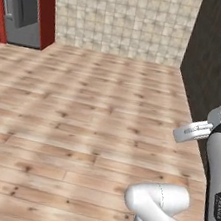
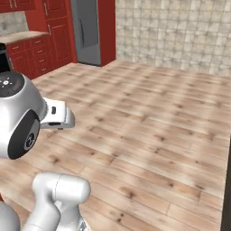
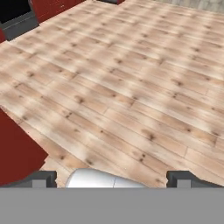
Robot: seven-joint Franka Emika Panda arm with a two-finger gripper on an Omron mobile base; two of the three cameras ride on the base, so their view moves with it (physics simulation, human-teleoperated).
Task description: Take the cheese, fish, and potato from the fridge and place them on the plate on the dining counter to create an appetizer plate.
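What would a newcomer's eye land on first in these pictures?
The wide plank floor spreading across the room. Next, the grey fridge between red panels in the far corner, its door closed. The open end effector hangs over bare boards, holding nothing.

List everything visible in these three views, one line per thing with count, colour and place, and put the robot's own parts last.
fridge: one, grey, closed, far side of the room between red panels
red cabinets: one run, red with drawers, left of the fridge in the right base view
far countertop: one, beige, on top of those red cabinets
wood floor: one, light plank, across the room's middle
tiled wall: one, beige squares, behind the floor
dark wall: one, dark brown, right edge of the left base view
red panel: one, red, close at the hand view's lower left
arm: one, white with dark joints, foreground
pincer: one, dark tips, open, holding nothing, above the floor
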